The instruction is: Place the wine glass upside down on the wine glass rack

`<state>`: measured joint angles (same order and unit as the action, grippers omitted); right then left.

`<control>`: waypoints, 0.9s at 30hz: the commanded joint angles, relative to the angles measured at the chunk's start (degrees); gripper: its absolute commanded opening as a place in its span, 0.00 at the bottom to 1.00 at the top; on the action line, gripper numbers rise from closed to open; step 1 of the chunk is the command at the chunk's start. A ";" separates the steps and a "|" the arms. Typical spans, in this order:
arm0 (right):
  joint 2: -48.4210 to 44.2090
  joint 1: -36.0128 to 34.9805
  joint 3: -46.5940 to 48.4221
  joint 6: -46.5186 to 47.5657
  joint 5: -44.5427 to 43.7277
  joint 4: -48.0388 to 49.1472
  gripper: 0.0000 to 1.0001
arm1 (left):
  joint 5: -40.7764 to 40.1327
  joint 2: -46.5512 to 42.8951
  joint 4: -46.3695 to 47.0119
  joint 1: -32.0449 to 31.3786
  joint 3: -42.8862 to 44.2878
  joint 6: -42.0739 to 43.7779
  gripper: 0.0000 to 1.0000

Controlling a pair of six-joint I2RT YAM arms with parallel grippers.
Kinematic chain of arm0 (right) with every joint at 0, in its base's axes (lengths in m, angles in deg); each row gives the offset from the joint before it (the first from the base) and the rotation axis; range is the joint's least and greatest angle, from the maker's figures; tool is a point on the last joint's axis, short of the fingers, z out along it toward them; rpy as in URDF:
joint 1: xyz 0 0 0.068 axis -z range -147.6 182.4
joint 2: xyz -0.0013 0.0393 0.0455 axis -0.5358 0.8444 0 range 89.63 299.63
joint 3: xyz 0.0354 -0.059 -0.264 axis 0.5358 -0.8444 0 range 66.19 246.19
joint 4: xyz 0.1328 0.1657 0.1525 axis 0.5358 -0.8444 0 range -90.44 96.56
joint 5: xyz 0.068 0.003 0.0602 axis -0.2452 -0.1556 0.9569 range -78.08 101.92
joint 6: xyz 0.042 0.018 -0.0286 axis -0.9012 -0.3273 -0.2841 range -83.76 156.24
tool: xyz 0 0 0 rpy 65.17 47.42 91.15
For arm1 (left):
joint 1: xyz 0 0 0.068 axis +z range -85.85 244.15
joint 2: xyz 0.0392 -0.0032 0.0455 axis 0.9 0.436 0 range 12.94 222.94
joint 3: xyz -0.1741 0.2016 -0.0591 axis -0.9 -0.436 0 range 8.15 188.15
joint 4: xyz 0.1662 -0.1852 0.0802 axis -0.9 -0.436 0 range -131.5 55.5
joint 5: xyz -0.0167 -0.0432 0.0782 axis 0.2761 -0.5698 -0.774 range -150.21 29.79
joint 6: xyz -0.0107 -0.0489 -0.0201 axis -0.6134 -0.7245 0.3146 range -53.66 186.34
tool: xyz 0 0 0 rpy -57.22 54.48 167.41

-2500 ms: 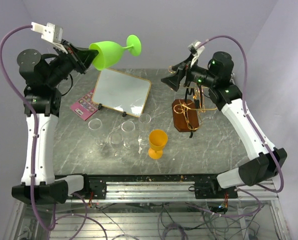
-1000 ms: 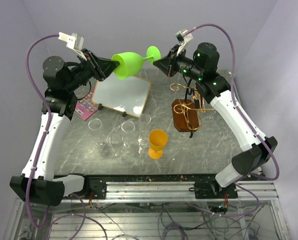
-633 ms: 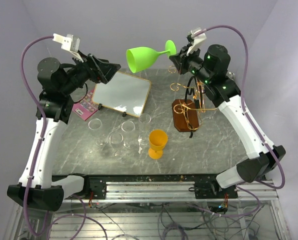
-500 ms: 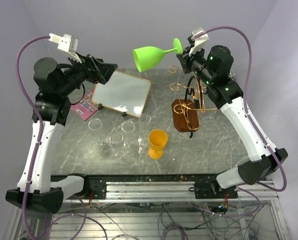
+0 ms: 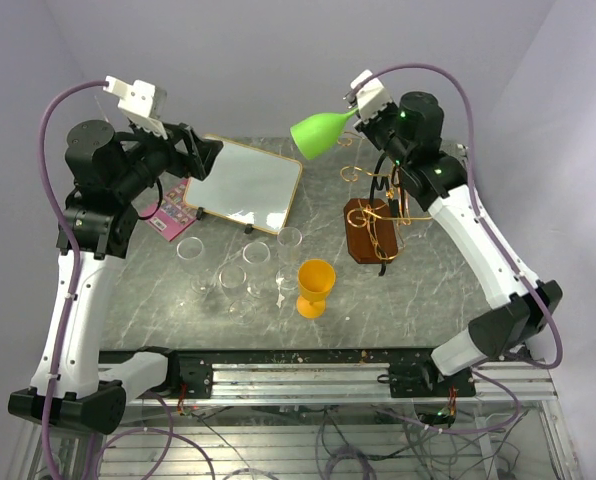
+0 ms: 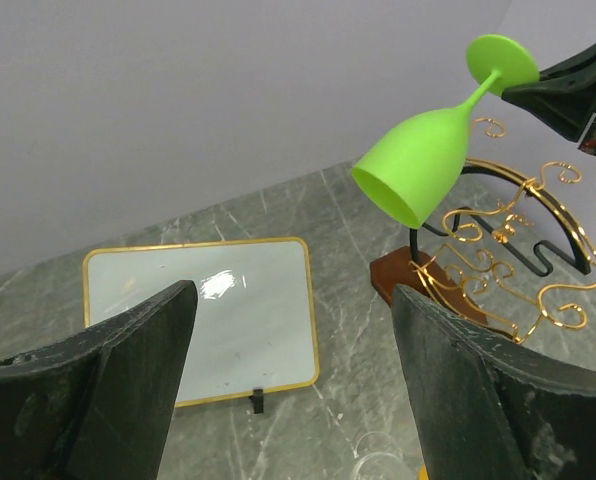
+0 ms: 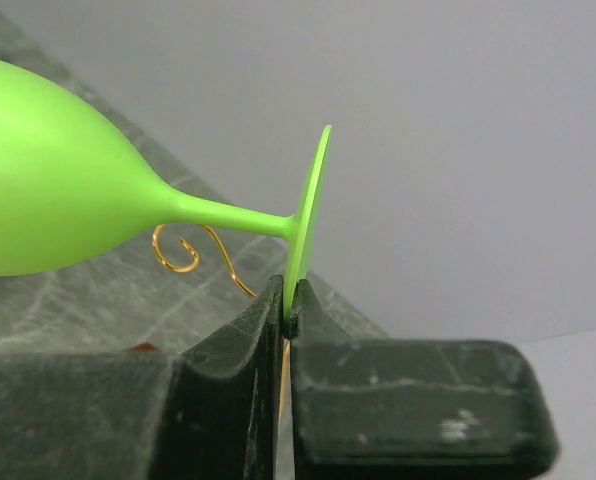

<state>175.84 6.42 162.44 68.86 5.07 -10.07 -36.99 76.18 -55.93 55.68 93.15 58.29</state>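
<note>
The green wine glass (image 5: 321, 133) hangs in the air at the back, its bowl tilted down to the left. My right gripper (image 5: 361, 110) is shut on the rim of its flat foot (image 7: 308, 215), with both pads pinching the edge. The glass (image 6: 428, 160) is above and left of the wine glass rack (image 5: 378, 215), a gold wire stand on a brown wooden base. One gold curl (image 7: 183, 255) shows behind the stem. My left gripper (image 5: 206, 155) stands open and empty over the white board, well left of the glass.
A white framed board (image 5: 243, 185) leans at the back middle, with a pink card (image 5: 168, 212) to its left. Several clear glasses (image 5: 240, 270) and an orange goblet (image 5: 315, 285) stand on the grey marble table in front of the board.
The left gripper opened, let go of the glass's bowl and drew back left. The right gripper, holding the foot, swung the glass right and tipped its bowl downward near the rack.
</note>
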 commanded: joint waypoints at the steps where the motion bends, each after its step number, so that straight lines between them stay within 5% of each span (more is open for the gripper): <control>1: 3.13 -0.13 1.24 5.38 -4.04 -1.39 0.00 | -0.45 -1.07 -1.45 0.03 0.08 3.80 0.88; 27: 6.49 -0.91 -0.79 16.06 -6.06 -3.22 0.00 | 0.42 -1.99 -1.09 0.82 -3.01 6.36 0.87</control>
<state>180.95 5.98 162.13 81.74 0.46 -14.74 -36.92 75.00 -57.57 56.10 90.78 63.51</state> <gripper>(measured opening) 0.020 0.872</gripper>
